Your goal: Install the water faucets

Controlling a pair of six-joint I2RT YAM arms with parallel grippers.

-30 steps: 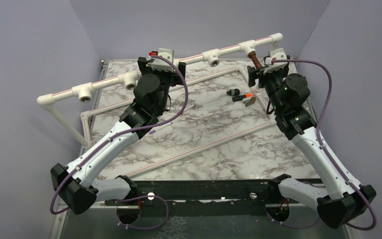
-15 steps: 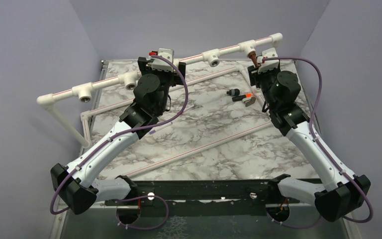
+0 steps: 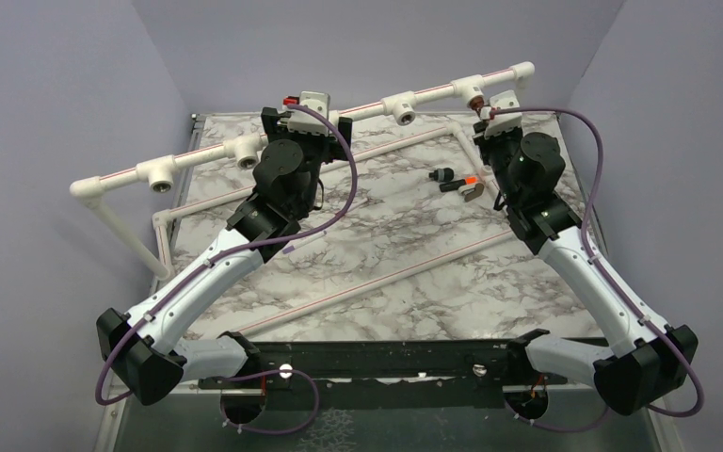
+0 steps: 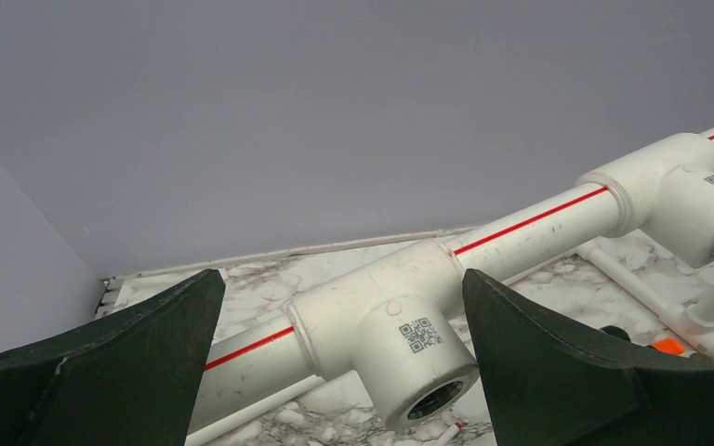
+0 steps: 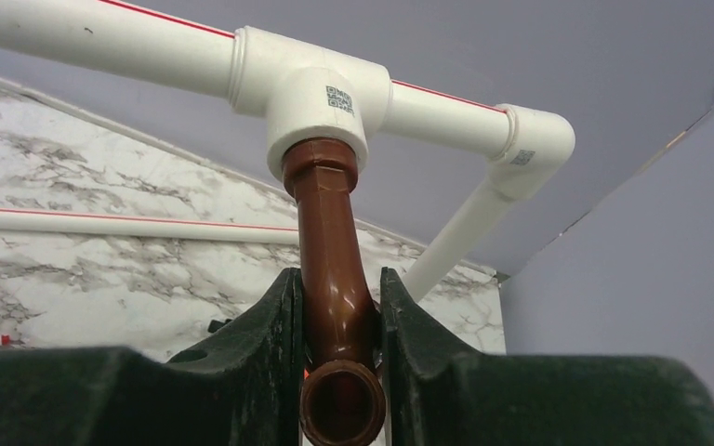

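Now | right tool (image 5: 337, 290) clenched on faucet (image 5: 328, 223), whose top end sits in the end tee (image 5: 321, 98) | left tool (image 4: 342, 283) released, facing a second tee (image 4: 381, 321) | I'd twist square to the socket, wary of cross-threading.

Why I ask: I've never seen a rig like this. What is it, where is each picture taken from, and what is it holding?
Two robot arms are bolted at the near edge of a marble-patterned table. The wide picture looks down from above and behind them. The other two come from cameras on the wrists, so the dark wedges are each arm's own fingers. A white pipe runs raised across the table's far side, and small loose parts lie on the marble. The right gripper is closed on a copper-coloured faucet whose end sits in a tee fitting. The left gripper is open and empty, facing a second tee fitting.
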